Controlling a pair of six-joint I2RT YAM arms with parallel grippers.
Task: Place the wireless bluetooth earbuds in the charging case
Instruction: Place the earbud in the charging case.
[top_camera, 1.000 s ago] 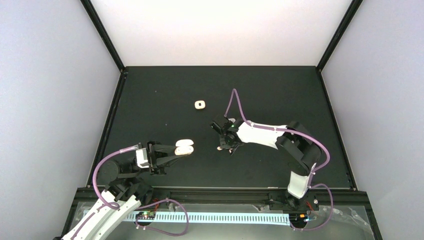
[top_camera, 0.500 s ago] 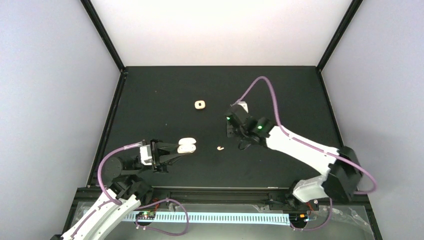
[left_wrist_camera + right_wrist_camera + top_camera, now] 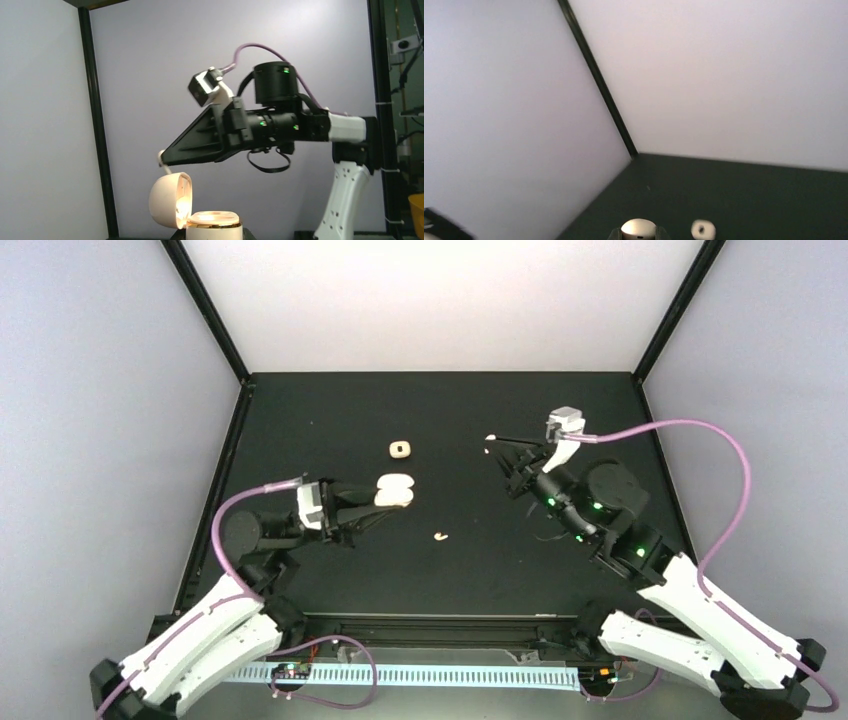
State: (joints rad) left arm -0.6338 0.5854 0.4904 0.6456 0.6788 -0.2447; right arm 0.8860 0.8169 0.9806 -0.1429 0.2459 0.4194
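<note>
Earbud (image 3: 489, 439) is hanging pinched in right gripper (image 3: 495, 441), right of charging case (image 3: 396, 490) that left gripper (image 3: 378, 496) is clamping; probably featherlight and slippery, so pinching its body looks safest.

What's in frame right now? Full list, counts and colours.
charging case: 1, cream, lid open, held off the table left of centre
earbuds: 2 visible, cream; loose earbud on the table near centre, pinched earbud raised, right of centre
small square piece with a hole: 1, cream, on the table towards the far side
table: 1, black
enclosure walls: pale grey, with black corner posts
arms: 2, white and black, purple cables
left tool: shut on the charging case
right tool: appears shut, with the pinched earbud at its tip
</note>
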